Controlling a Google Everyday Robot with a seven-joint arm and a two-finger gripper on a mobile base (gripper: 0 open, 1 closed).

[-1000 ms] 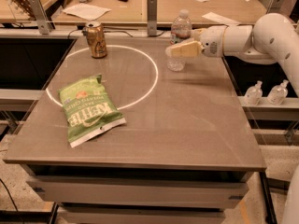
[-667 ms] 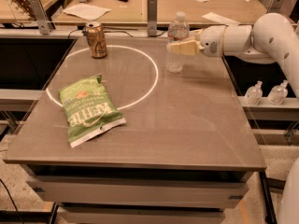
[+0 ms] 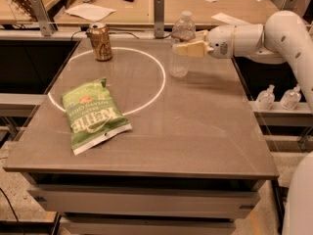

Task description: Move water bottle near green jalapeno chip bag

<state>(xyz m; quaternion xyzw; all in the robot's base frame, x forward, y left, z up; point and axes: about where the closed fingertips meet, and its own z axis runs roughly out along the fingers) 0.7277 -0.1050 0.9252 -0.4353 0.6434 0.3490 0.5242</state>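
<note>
The water bottle [image 3: 183,29] stands upright at the far right of the table [image 3: 205,131], just outside the white circle. My gripper [image 3: 179,48] reaches in from the right and is shut on the bottle's middle; one cream finger crosses in front of the label band. The green jalapeno chip bag [image 3: 93,114] lies flat at the front left, on the circle's lower-left arc, well apart from the bottle.
A golden-brown drink can [image 3: 100,42] stands at the far left of the circle. A grey post [image 3: 158,16] rises behind the table's far edge. Two small white pump bottles [image 3: 266,98] sit on a shelf to the right. Desks with papers lie behind.
My gripper and the water bottle have shifted slightly to the left together. The chip bag and the can have not moved.
</note>
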